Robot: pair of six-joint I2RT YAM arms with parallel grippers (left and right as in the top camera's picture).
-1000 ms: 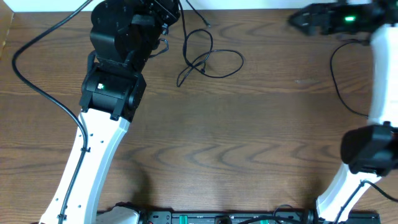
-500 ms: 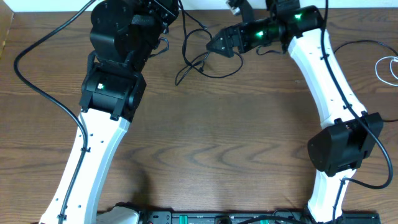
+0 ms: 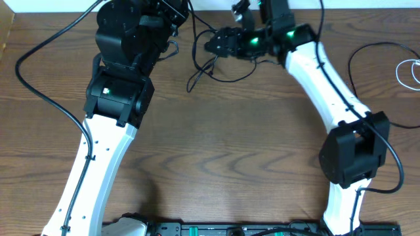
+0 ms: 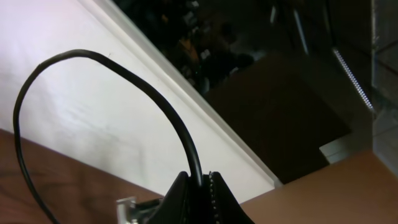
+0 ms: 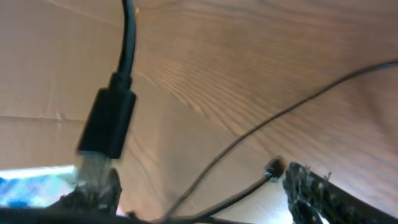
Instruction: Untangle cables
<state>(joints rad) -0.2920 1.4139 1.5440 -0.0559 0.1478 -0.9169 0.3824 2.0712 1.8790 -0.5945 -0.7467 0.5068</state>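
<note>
The black cable (image 3: 192, 83) hangs in loose loops above the wooden table at the back middle. My left gripper (image 3: 178, 13) is at the back edge, shut on one strand of it (image 4: 112, 65), which arcs up from the jaws (image 4: 200, 182). My right gripper (image 3: 211, 46) is well above the table, at the loops, and open. In the right wrist view, thin black strands (image 5: 249, 134) and a small plug tip (image 5: 273, 168) lie between its fingers (image 5: 199, 199), and a black plug with a silvery end (image 5: 107, 124) hangs at the left. The white cable (image 3: 412, 69) lies at the far right edge.
A thick black robot cord (image 3: 39, 98) curves across the left side. Another thin robot cord (image 3: 354, 78) loops at the right near the right arm. A white wall borders the back edge (image 4: 93, 124). A black rail with electronics (image 3: 230, 229) runs along the front edge.
My right arm has swung from the far right back corner leftward to the black cable loops. The white cable at the right edge is now uncovered. The left arm has not moved.
</note>
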